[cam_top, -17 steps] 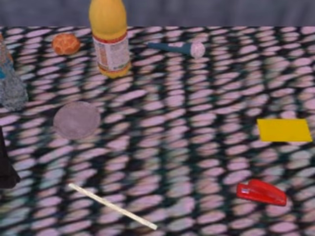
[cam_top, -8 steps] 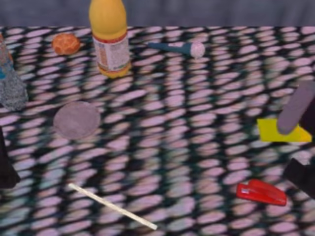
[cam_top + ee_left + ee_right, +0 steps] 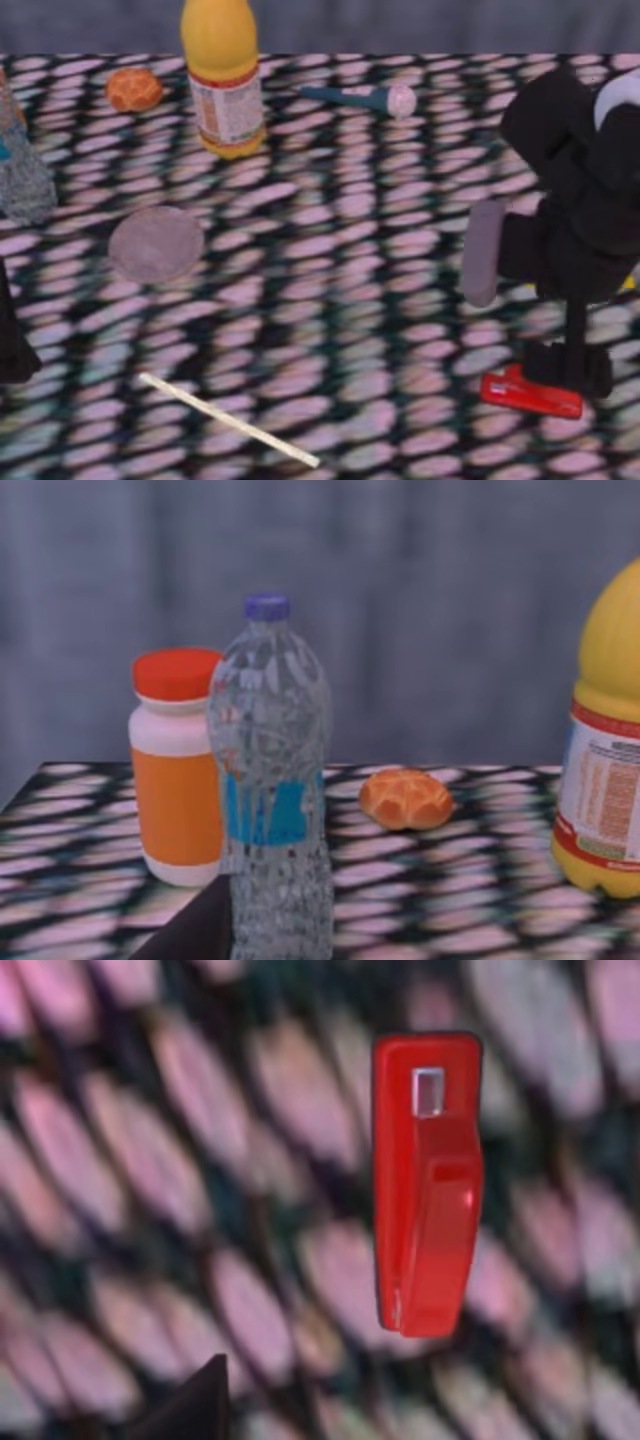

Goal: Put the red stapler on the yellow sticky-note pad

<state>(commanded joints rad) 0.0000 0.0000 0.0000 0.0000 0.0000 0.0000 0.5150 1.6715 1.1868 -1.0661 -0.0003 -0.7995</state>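
The red stapler (image 3: 525, 393) lies flat near the table's front right, and my right gripper (image 3: 570, 368) hangs right over its far side, open, hiding part of it. The right wrist view shows the whole stapler (image 3: 427, 1185) on the patterned cloth, apart from one dark fingertip (image 3: 205, 1400), with nothing held. The right arm covers most of the yellow sticky-note pad, of which only a sliver (image 3: 629, 284) shows at the right edge. My left gripper (image 3: 10, 345) is parked at the left edge, open.
Along the back stand a yellow-orange bottle (image 3: 222, 75), a bread roll (image 3: 133, 88) and a blue-handled tool (image 3: 365, 97). A clear water bottle (image 3: 22, 175) and an orange jar (image 3: 178, 770) stand at the left. A grey disc (image 3: 156, 243) and a pale stick (image 3: 228, 420) lie left of centre.
My right arm has swung in from the right edge, over the yellow pad, and its gripper now hangs above the stapler. The stapler and the left arm have not moved.
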